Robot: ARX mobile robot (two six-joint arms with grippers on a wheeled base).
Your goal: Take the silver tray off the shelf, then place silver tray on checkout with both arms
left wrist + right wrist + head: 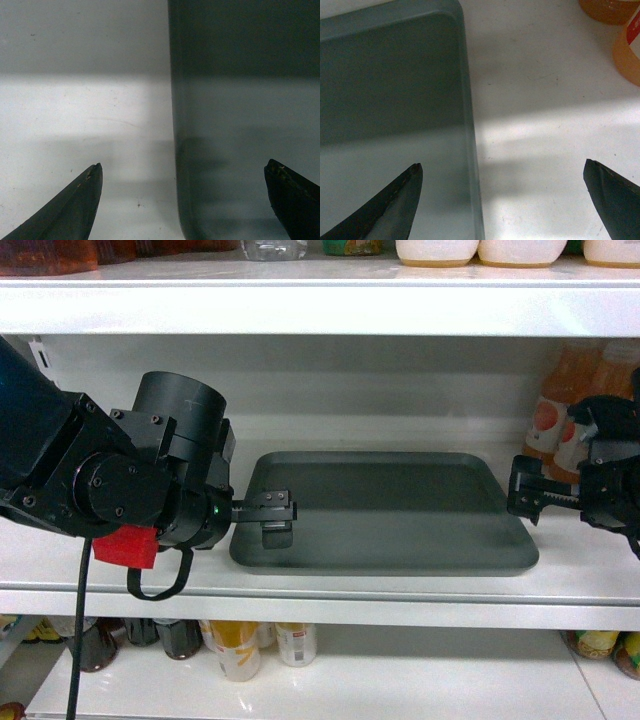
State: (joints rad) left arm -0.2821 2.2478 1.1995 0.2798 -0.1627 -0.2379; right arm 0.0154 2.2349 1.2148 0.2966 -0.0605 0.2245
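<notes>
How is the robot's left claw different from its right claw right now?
The left gripper reaches over the silver tray at its left edge; the right gripper sits beside the tray's right edge, mostly over the white shelf. The left gripper hangs from a bulky arm with a red part; the right arm is mostly cut off. Both are black, open, and straddle a tray rim.

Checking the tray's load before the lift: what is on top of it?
The tray carries no goods. Only the left gripper reaches over its left edge, fingers open. The surface under those fingers is only partly hidden in the head view.
</notes>
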